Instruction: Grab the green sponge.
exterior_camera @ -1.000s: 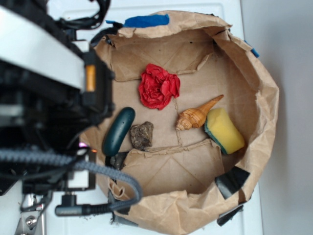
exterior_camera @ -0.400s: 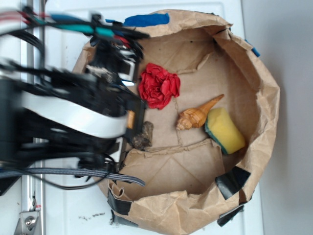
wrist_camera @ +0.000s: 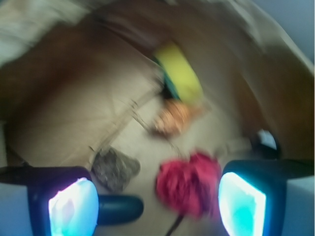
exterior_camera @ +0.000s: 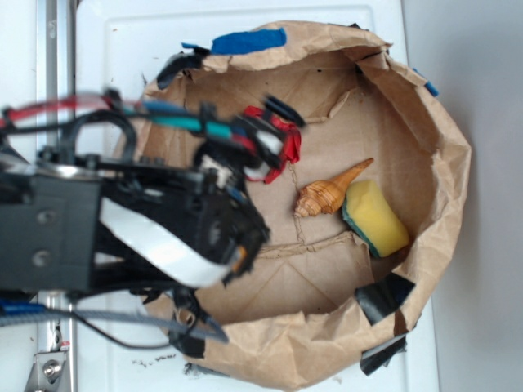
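Currently green sponge (exterior_camera: 375, 217) seen lying on floor of brown paper bag (exterior_camera: 441, 155), at right side, touching seashell (exterior_camera: 328, 191). Gripper (wrist_camera: 157, 196) held spread wide, nothing between fingers, poised above red crumpled paper (wrist_camera: 189, 183), well apart from sponge. Dark green oblong object (wrist_camera: 119, 208) and grey rock (wrist_camera: 114, 168) seen low in blurred wrist view.
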You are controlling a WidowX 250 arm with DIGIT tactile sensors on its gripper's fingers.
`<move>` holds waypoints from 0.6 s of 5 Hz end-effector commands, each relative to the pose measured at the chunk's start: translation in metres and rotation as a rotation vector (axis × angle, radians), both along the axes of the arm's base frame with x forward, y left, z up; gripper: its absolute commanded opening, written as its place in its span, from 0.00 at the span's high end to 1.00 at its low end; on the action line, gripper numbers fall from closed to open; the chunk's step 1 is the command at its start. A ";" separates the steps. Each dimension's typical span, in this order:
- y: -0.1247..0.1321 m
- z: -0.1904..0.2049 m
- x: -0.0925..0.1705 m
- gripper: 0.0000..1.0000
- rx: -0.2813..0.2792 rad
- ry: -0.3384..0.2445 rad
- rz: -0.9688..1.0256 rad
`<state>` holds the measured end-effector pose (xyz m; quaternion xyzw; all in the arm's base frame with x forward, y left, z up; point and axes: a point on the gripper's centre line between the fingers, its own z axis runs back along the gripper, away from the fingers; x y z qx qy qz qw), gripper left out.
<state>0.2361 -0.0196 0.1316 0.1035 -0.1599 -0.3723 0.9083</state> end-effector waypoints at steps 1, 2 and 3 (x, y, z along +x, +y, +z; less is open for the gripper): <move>-0.004 0.020 0.027 0.00 -0.078 -0.062 -0.236; 0.003 0.021 0.032 0.00 -0.113 -0.056 -0.263; 0.002 0.020 0.032 0.00 -0.129 -0.042 -0.272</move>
